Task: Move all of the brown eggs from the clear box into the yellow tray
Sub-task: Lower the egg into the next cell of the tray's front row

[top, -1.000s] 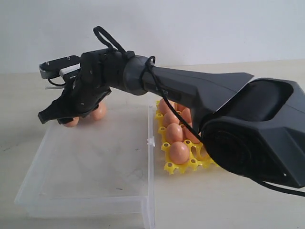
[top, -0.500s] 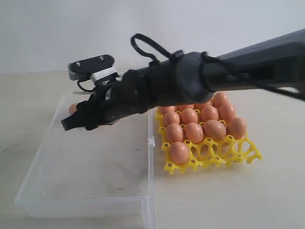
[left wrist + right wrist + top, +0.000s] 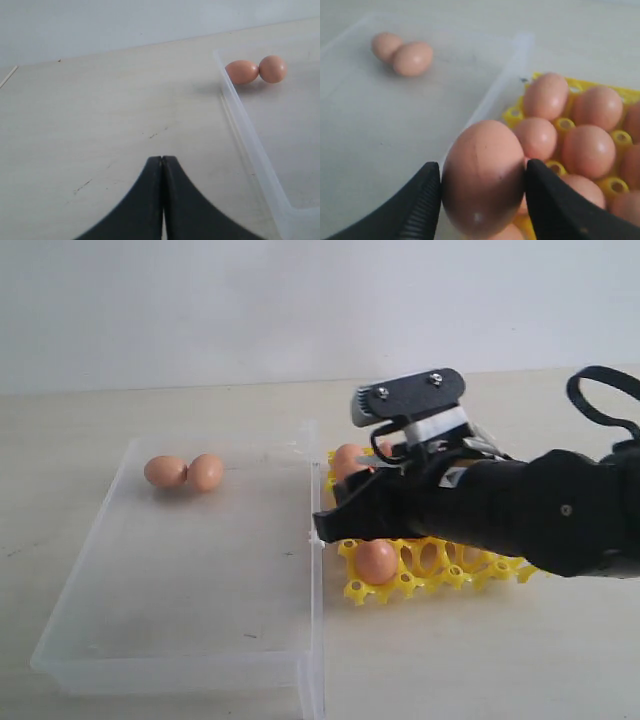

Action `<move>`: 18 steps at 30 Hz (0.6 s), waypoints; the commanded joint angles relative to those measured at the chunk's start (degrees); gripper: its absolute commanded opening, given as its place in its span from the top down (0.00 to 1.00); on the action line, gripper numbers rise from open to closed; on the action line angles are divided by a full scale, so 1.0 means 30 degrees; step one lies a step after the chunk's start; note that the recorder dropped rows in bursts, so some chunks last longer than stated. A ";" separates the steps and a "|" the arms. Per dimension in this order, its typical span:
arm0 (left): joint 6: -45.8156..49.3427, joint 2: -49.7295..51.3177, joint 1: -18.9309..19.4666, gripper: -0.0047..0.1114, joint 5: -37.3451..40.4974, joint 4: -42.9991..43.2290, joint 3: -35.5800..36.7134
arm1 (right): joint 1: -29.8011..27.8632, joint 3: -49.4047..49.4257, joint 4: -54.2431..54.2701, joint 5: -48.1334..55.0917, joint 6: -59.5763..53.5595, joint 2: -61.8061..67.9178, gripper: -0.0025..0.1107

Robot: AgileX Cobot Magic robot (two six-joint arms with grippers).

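My right gripper (image 3: 482, 176) is shut on one brown egg (image 3: 484, 175), held above the near-left corner of the yellow tray (image 3: 563, 124). In the exterior view that gripper (image 3: 335, 523) hangs over the tray (image 3: 372, 592), right beside the wall of the clear box (image 3: 312, 495); the held egg is hidden there. Several brown eggs (image 3: 590, 150) fill the tray cups. Two more eggs (image 3: 165, 471) (image 3: 206, 471) lie touching at the far left of the box. My left gripper (image 3: 162, 159) is shut and empty over bare table outside the box (image 3: 250, 145).
The pale wooden table (image 3: 480, 660) runs around the box and tray, with a white wall behind. The box floor (image 3: 200, 580) is bare apart from the two eggs. One egg (image 3: 376, 560) sits in the tray's front-left cup, under the right arm.
The right arm has swung from the far left of the box across to the tray, carrying an egg. Two eggs now lie uncovered in the box.
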 commanded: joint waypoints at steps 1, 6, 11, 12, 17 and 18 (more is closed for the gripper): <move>-0.0049 -0.0107 -0.0099 0.96 -0.0118 -0.0105 -0.0077 | -0.1615 0.0645 0.0129 0.2162 -0.0244 -0.0720 0.98; -0.0049 -0.0107 -0.0099 0.96 -0.0118 -0.0105 -0.0077 | -0.2961 0.0655 -0.0367 0.3660 -0.0244 -0.0967 0.98; -0.0049 -0.0107 -0.0099 0.96 -0.0118 -0.0105 -0.0077 | -0.3760 0.0655 -0.0592 0.4499 -0.0154 -0.0898 0.98; -0.0049 -0.0107 -0.0099 0.96 -0.0118 -0.0105 -0.0077 | -0.3836 0.0655 -0.0592 0.4541 -0.0154 -0.0898 0.98; -0.0049 -0.0107 -0.0099 0.96 -0.0118 -0.0105 -0.0077 | -0.3833 0.0655 -0.0592 0.4541 -0.0067 -0.0898 0.98; -0.0049 -0.0107 -0.0099 0.96 -0.0118 -0.0105 -0.0077 | -0.3833 0.0655 -0.0592 0.4541 -0.0067 -0.0898 0.98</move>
